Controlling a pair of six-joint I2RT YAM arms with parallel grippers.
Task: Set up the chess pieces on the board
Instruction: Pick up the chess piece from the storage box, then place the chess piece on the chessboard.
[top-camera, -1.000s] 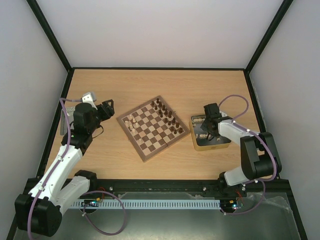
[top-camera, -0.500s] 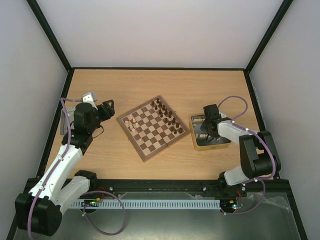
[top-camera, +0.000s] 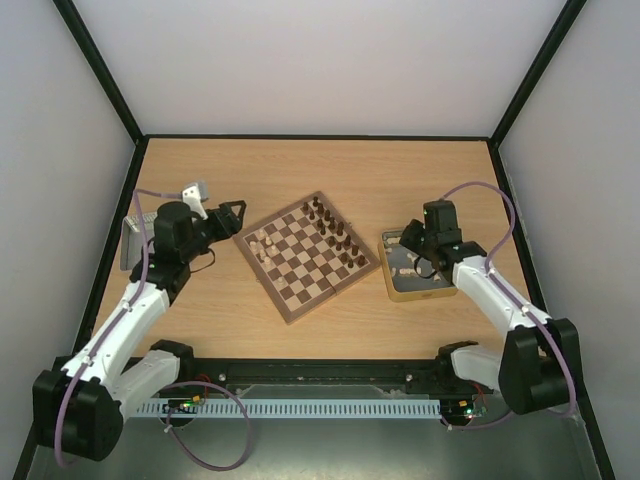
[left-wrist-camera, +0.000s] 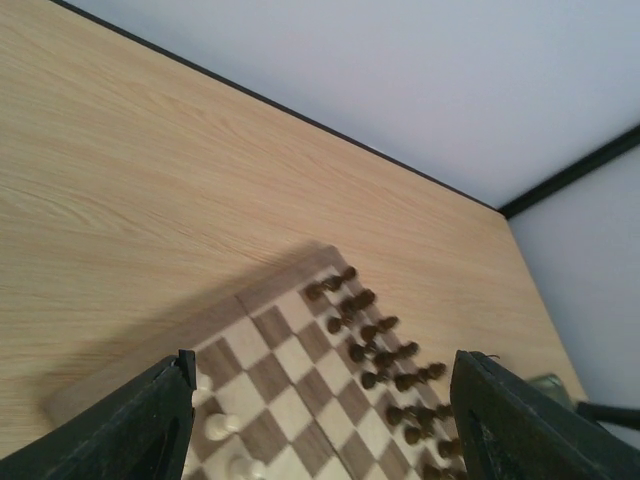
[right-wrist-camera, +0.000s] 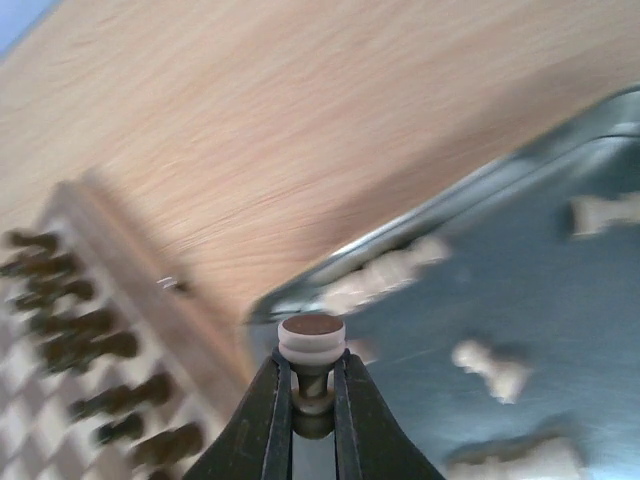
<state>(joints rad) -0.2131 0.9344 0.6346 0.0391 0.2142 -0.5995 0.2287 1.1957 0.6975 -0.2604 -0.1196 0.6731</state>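
Chess pieces (right-wrist-camera: 490, 368) of light wood lie mostly on their sides in the metal tin (top-camera: 420, 292), on the worktop (top-camera: 300, 170) just to the right of the board (top-camera: 300, 275). A few more (top-camera: 262, 243) stand on the board's left corner squares. One light piece (right-wrist-camera: 311, 345) is clamped between the fingers of the right tool (right-wrist-camera: 312, 372) above the tin's left part, with its round, brown-centred base showing beyond the fingertips.

Step in hand, as judged: transfer the held piece from the tin to the light side of the board.
- Raise the piece above the tin wall before moving it sideways.
- Keep the grip firm. The fingers hold only a narrow stem.
- Lower it base first onto the middle of a free square, then release it.

Dark chessmen (top-camera: 335, 235) stand in two rows along the board edge nearest the tin, directly between the tin and the light side. The piece should pass well above them, since a low crossing could topple several.

The left tool (top-camera: 234, 213) hangs over the board's left corner, close to the standing light pieces. Its fingers are spread wide and grip nothing. It sits close to the likely placement area, so the two arms may crowd each other there.
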